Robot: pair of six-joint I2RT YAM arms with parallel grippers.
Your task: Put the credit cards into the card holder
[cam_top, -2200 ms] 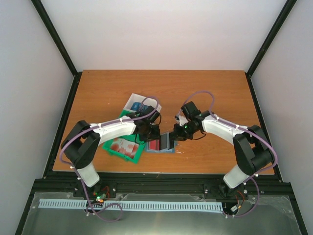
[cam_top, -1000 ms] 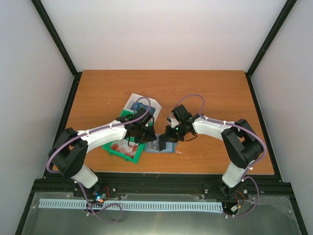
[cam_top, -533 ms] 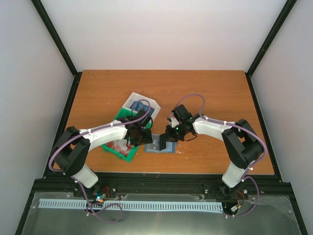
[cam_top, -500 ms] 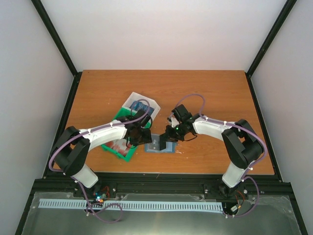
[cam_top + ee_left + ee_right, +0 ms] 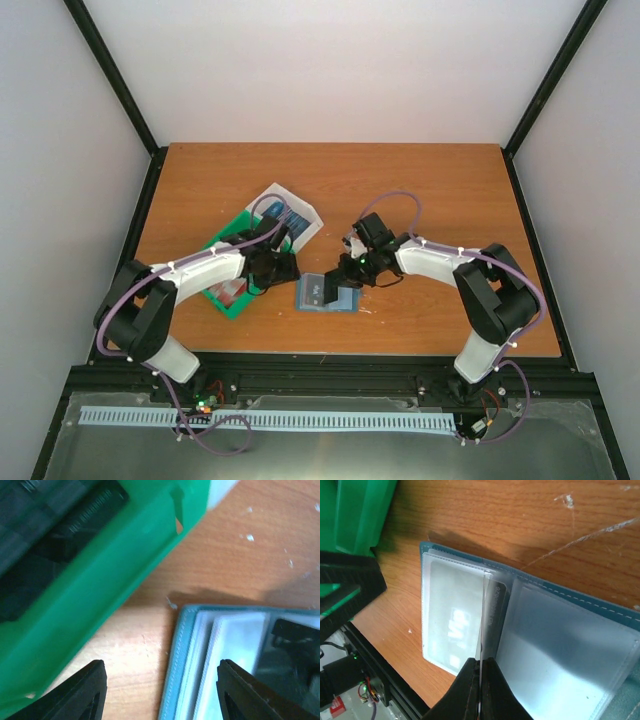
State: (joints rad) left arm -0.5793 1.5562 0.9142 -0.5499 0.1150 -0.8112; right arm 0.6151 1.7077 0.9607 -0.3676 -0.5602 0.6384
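The teal card holder (image 5: 312, 296) lies open on the table, its clear sleeves facing up. My right gripper (image 5: 343, 278) (image 5: 481, 666) is shut on the edge of one clear sleeve page, which it holds upright. A dark credit card (image 5: 497, 611) sits against that page. Another card with white letters shows through the left sleeve (image 5: 454, 626). My left gripper (image 5: 275, 268) (image 5: 162, 695) is open just left of the holder (image 5: 177, 652), holding nothing. Its fingertips straddle the holder's teal edge and bare wood. A red card (image 5: 231, 288) lies in the green bin.
The green bin (image 5: 236, 308) (image 5: 100, 575) sits close on the left of the holder, partly under my left arm. The white bin (image 5: 302, 206) stands behind it with a blue item inside. The table's front edge is near the holder.
My left gripper has opened and drawn back to the left, away from the holder. The green bin has shifted and turned leftward. My right gripper stays shut at the holder.
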